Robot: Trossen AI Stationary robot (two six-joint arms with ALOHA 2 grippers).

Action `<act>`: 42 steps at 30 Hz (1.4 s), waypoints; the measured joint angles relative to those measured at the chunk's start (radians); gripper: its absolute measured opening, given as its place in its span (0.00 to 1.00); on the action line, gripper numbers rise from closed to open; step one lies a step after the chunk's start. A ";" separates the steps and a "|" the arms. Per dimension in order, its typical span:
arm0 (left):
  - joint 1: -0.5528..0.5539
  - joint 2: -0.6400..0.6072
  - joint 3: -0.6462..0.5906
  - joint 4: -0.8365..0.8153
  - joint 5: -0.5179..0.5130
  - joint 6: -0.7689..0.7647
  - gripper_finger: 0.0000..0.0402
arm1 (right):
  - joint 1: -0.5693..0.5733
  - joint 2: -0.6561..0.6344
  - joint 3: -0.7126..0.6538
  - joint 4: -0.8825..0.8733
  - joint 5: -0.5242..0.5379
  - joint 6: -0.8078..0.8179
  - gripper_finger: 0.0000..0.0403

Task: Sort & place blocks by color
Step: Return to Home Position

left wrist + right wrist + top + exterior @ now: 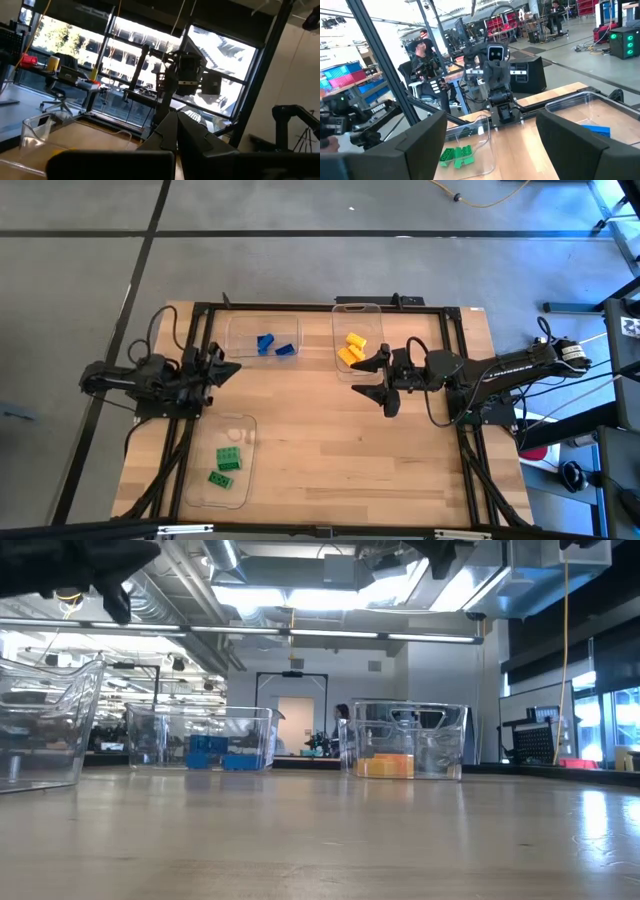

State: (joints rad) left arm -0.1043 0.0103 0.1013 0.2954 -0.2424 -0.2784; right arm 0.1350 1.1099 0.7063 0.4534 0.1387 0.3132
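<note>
Where clear plastic trays (236, 430) sit, studded blocks (228, 462) lie.

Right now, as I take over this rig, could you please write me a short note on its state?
The left gripper is shut and empty, over the left side of the table.
The right gripper is open and empty, just beside the far right tray.
The blue blocks are in the far left tray, the yellow blocks in the far right tray, the green blocks in the near left tray.
Done: no block lies loose; the sorting looks finished.
Left: probably only parking both arms.
</note>
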 joint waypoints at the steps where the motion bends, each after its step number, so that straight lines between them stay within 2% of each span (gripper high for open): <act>1: 0.000 -0.010 -0.016 0.004 -0.003 -0.002 0.00 | 0.000 0.000 0.000 0.000 0.000 0.001 0.77; 6: 0.000 -0.008 -0.092 0.070 -0.003 -0.028 0.00 | 0.000 0.000 0.000 0.007 0.000 0.044 0.77; 8: 0.002 -0.007 -0.093 0.003 -0.017 -0.037 0.00 | 0.000 0.000 0.000 0.006 0.001 0.053 0.77; 13: 0.007 -0.007 -0.094 -0.039 -0.048 -0.027 0.00 | 0.000 0.000 0.000 0.006 0.012 0.120 0.73; 18: 0.008 -0.008 -0.094 -0.047 -0.033 -0.018 0.00 | 0.000 0.000 0.000 0.008 0.027 0.157 0.61; 21: 0.008 -0.007 -0.094 -0.067 -0.034 -0.003 0.00 | -0.006 -0.012 0.000 -0.024 0.034 0.222 0.49; 24: 0.008 -0.008 -0.094 -0.063 -0.034 0.000 0.00 | -0.015 -0.048 0.000 -0.090 0.022 0.210 0.33; 29: 0.008 -0.008 -0.094 -0.063 -0.033 0.000 0.00 | -0.020 -0.164 -0.004 -0.261 -0.042 0.083 0.04; 34: 0.008 -0.008 -0.094 -0.063 -0.033 0.000 0.00 | -0.021 -0.347 -0.117 -0.336 -0.107 0.074 0.01; 42: 0.008 -0.008 -0.094 -0.063 -0.033 0.000 0.00 | -0.021 -0.676 -0.414 -0.224 -0.194 0.154 0.00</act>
State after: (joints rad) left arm -0.0963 0.0025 0.0074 0.2325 -0.2756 -0.2787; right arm 0.1143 0.4338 0.2927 0.2296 -0.0554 0.4675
